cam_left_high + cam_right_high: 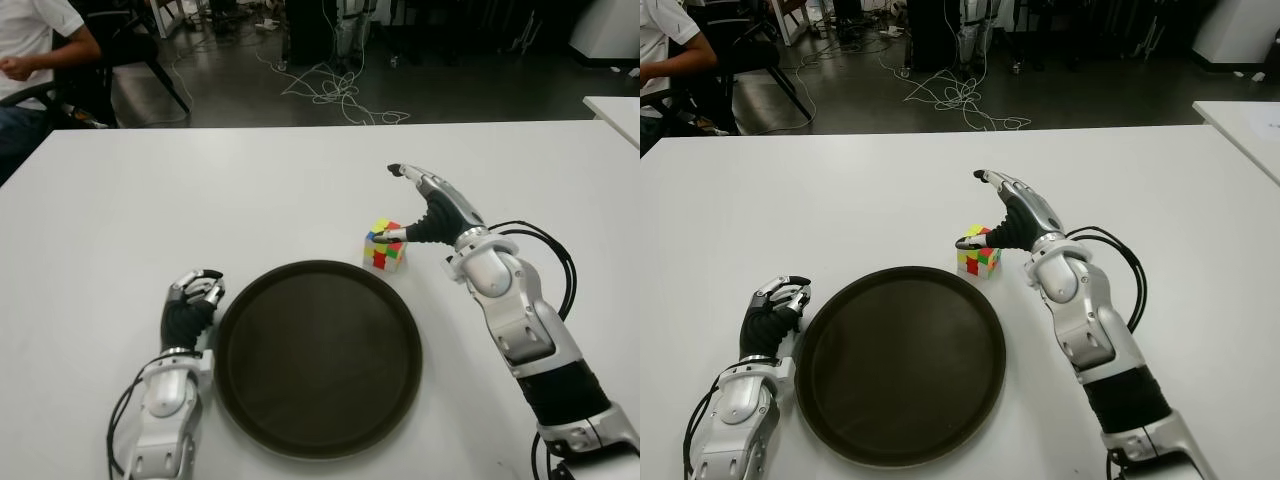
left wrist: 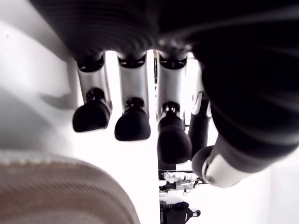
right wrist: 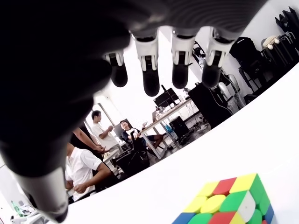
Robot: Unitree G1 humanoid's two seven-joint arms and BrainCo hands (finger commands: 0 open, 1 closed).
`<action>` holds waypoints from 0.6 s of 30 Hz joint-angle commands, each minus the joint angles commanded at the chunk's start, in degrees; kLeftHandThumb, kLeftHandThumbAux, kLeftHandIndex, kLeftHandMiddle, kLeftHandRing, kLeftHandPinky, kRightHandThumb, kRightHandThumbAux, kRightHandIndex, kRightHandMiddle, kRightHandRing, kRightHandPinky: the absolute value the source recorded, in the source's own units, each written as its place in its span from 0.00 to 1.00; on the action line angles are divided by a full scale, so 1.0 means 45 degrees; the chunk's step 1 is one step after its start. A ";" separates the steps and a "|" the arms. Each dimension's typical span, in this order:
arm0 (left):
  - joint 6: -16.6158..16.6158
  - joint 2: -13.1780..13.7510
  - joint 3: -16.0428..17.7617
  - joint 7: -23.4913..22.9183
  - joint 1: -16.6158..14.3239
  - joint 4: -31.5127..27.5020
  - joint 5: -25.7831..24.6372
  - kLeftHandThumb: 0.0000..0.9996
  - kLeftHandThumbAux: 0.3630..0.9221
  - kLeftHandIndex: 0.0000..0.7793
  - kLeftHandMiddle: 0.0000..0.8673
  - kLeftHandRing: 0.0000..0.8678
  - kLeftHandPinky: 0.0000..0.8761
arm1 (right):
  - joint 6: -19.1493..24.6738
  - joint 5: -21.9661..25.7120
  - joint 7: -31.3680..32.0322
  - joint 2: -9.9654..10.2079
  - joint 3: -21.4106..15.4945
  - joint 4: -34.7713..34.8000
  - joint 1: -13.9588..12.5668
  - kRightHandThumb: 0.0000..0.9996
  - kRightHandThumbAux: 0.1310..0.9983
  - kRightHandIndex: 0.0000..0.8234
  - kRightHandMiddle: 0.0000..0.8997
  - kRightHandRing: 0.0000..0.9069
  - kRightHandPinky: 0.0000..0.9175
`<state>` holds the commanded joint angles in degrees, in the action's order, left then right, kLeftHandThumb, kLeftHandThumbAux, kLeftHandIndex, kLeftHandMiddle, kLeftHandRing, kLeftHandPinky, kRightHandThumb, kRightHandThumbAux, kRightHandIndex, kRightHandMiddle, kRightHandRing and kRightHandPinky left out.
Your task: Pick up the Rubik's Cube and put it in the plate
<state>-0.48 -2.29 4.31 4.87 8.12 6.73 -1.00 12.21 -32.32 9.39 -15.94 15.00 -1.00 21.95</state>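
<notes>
So the head cameras give the whole layout: the cube (image 1: 386,245) is sitting on the white table (image 1: 300,190), just past the far right edge of the dark round plate (image 1: 318,357), near it but I can't tell if they touch. The right hand (image 1: 430,210) is right beside the cube on its right side, fingers stretched out forward and the thumb reaching over toward the cube's top. It's wide open, not gripping anything.

The right wrist camera adds what the head views can't: the fingers (image 3: 150,70) hang spread above the cube (image 3: 227,203) with clear space under them, and a few people (image 3: 86,170) are seated in the room behind.

The left hand (image 1: 193,300) shows just left of the plate, and its wrist camera shows the fingers (image 2: 132,119) curled down, holding nothing.
</notes>
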 joint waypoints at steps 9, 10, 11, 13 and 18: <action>-0.0409 -0.0069 -0.0003 0.0212 0.0006 -0.0177 0.0094 0.71 0.61 0.57 0.93 0.94 0.91 | -0.0073 -0.0432 0.0058 -0.0252 0.0425 -0.0604 0.0359 0.00 0.70 0.07 0.08 0.10 0.11; -0.0448 -0.0085 0.0000 0.0233 0.0009 -0.0200 0.0087 0.71 0.61 0.57 0.93 0.94 0.92 | -0.0068 -0.0493 0.0080 -0.0270 0.0482 -0.0695 0.0420 0.00 0.70 0.07 0.08 0.10 0.12; -0.0476 -0.0094 0.0000 0.0250 0.0012 -0.0217 0.0081 0.71 0.61 0.57 0.93 0.94 0.92 | -0.0067 -0.0532 0.0093 -0.0282 0.0521 -0.0759 0.0463 0.00 0.70 0.07 0.08 0.10 0.12; -0.0500 -0.0114 0.0002 0.0275 0.0019 -0.0239 0.0068 0.71 0.61 0.57 0.93 0.94 0.92 | -0.0066 -0.0560 0.0111 -0.0289 0.0565 -0.0854 0.0522 0.00 0.70 0.07 0.08 0.10 0.12; -0.0527 -0.0190 0.0015 0.0311 0.0058 -0.0307 0.0000 0.71 0.61 0.57 0.93 0.94 0.92 | 0.0051 -0.0577 0.0280 -0.0260 0.0639 -0.1086 0.0683 0.00 0.72 0.08 0.12 0.16 0.17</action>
<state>-2.85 -3.14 4.38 6.27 8.38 5.35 -1.00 12.43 -34.92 10.65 -17.12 17.87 -5.89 25.03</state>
